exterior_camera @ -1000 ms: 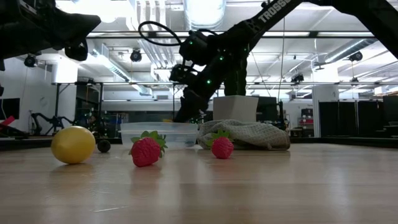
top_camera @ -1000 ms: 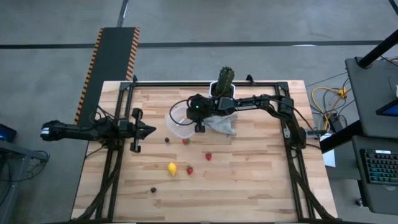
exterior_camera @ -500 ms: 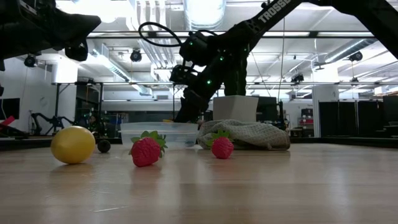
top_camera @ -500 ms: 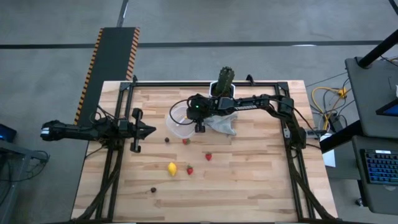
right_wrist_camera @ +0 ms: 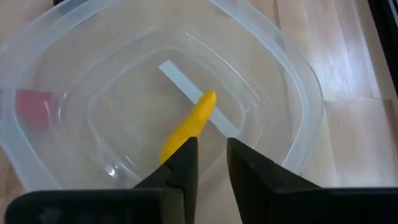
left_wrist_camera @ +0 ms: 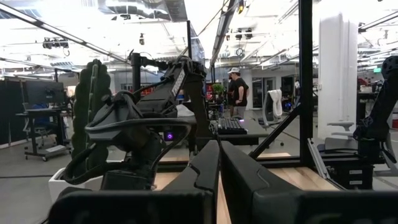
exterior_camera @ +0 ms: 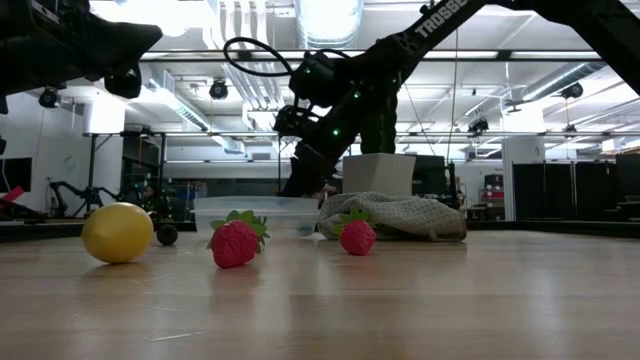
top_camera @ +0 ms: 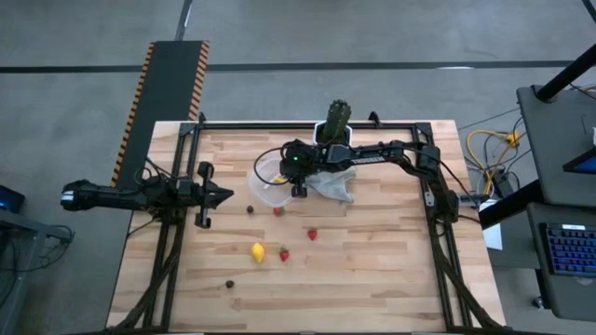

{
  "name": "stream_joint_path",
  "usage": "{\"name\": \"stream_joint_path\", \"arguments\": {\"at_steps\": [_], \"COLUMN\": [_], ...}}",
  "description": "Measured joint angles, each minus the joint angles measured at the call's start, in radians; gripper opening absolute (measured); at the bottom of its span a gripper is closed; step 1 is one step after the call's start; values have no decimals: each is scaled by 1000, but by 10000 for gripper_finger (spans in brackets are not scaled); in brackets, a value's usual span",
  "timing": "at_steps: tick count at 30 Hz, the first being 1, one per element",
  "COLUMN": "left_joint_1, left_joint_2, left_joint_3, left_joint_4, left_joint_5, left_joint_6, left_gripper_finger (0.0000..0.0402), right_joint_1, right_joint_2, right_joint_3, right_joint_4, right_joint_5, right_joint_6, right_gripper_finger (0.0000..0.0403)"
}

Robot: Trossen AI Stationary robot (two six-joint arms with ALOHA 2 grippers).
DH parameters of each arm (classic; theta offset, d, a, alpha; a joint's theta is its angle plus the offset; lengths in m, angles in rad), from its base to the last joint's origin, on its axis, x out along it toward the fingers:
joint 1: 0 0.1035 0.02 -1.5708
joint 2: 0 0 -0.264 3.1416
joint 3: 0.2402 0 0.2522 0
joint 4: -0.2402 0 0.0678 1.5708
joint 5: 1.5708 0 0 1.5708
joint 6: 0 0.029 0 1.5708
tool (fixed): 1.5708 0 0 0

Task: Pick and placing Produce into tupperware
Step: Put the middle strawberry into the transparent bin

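Note:
The tupperware (top_camera: 268, 182), clear with a whitish rim, stands on the table's far middle and fills the right wrist view (right_wrist_camera: 292, 81). A yellow-orange carrot-like piece (right_wrist_camera: 189, 124) lies on its floor. My right gripper (right_wrist_camera: 212, 155) hangs over it, pointing down, narrowly open. On the wood lie a lemon (top_camera: 258, 251), strawberries (top_camera: 284, 253) (top_camera: 312, 234) (top_camera: 278, 211) and dark round pieces (top_camera: 250, 209) (top_camera: 229, 284). My left gripper (top_camera: 229, 194) waits shut at the table's left edge. My right gripper comes at the tupperware from above, fingers pointing down into it. The carrot-like piece's near end (right_wrist_camera: 169, 149) runs behind one finger (right_wrist_camera: 180, 163), outside the gap. Whether that finger touches it I cannot tell.
A pale cloth (top_camera: 333, 184) lies bunched right of the tupperware, under the right arm. Behind it stands a white pot (top_camera: 335, 136) with a green cactus (top_camera: 337, 115). The black frame rails (top_camera: 307, 124) run along the table's edges. Bare wood spreads across the near right (top_camera: 391, 270).

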Motion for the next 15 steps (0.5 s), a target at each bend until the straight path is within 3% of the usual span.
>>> {"name": "stream_joint_path", "arguments": {"at_steps": [15], "left_joint_1": [0], "left_joint_2": [0], "left_joint_3": [0], "left_joint_4": [0], "left_joint_5": [0], "left_joint_6": [0], "left_gripper_finger": [0], "right_joint_1": [15], "right_joint_2": [-48], "right_joint_3": [-1], "right_joint_4": [-4], "right_joint_5": [-1], "right_joint_6": [43], "right_gripper_finger": [68]}}
